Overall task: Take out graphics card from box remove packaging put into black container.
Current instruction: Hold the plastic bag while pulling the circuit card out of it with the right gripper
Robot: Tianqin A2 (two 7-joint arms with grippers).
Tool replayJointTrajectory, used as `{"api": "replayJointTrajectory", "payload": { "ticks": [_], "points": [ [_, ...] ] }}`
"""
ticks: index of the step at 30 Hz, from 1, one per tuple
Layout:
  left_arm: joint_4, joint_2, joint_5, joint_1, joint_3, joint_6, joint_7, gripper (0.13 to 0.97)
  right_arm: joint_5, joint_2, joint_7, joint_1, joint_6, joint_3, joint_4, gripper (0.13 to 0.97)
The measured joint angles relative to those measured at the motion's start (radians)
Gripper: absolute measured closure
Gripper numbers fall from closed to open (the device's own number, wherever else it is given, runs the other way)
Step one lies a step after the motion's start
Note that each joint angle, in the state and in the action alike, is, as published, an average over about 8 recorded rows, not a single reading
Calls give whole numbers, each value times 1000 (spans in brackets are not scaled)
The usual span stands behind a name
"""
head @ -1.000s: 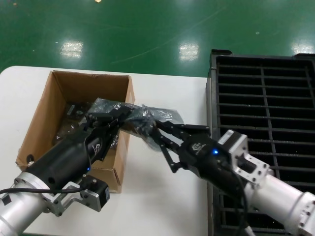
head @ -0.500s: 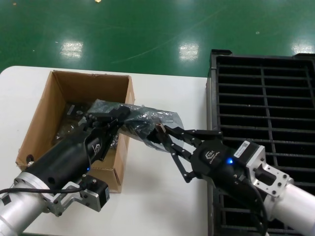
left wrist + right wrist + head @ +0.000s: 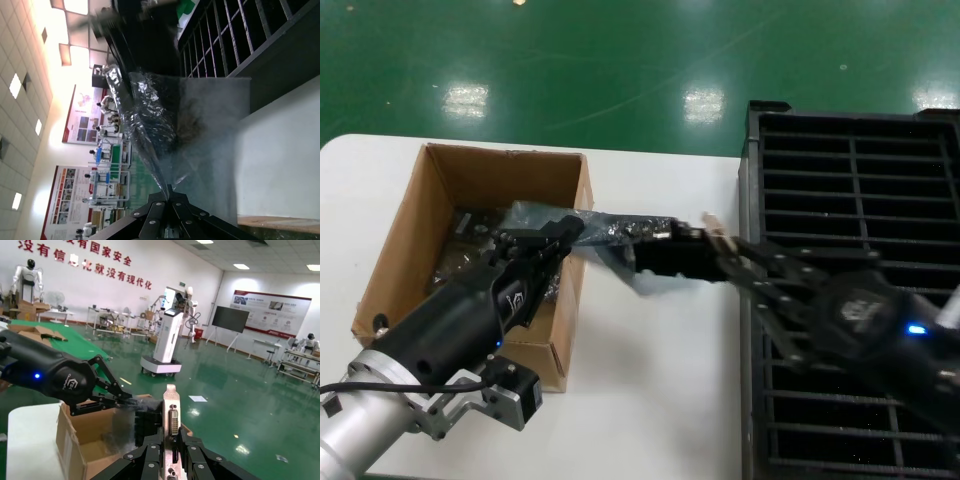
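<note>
My left gripper [image 3: 563, 232] hangs over the right wall of the cardboard box [image 3: 408, 235], shut on one end of the crinkly silver packaging [image 3: 612, 232]. The bag stretches right from the pinched tip of the left gripper [image 3: 170, 189], and the packaging [image 3: 150, 115] is pulled taut between the two grippers. The dark graphics card [image 3: 665, 258] sticks halfway out of the bag over the table. My right gripper [image 3: 730, 255] is shut on its bracket end, at the left rim of the black container [image 3: 850, 180]. In the right wrist view the silver bracket of the graphics card [image 3: 171, 407] stands clamped in my right gripper [image 3: 172, 437].
More dark bagged cards [image 3: 460, 255] lie inside the box. The white table [image 3: 650, 390] runs between the box and the slatted container. The right arm's body hovers over the container's near slots. Green floor lies beyond the table.
The right gripper has pulled right, toward the container, drawing the card partway out of the bag. The bag is about as long as before. The left gripper has held its place.
</note>
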Motion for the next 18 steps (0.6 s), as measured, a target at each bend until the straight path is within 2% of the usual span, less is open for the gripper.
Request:
{"api": "replayJointTrajectory", "payload": {
  "ticks": [11, 18],
  "points": [
    [0, 0, 0, 0, 0, 0, 0, 957, 160, 205, 6, -164, -40, 235, 91, 908],
    [0, 0, 0, 0, 0, 0, 0, 957, 148, 269, 14, -215, -17, 313, 95, 908]
  ]
}}
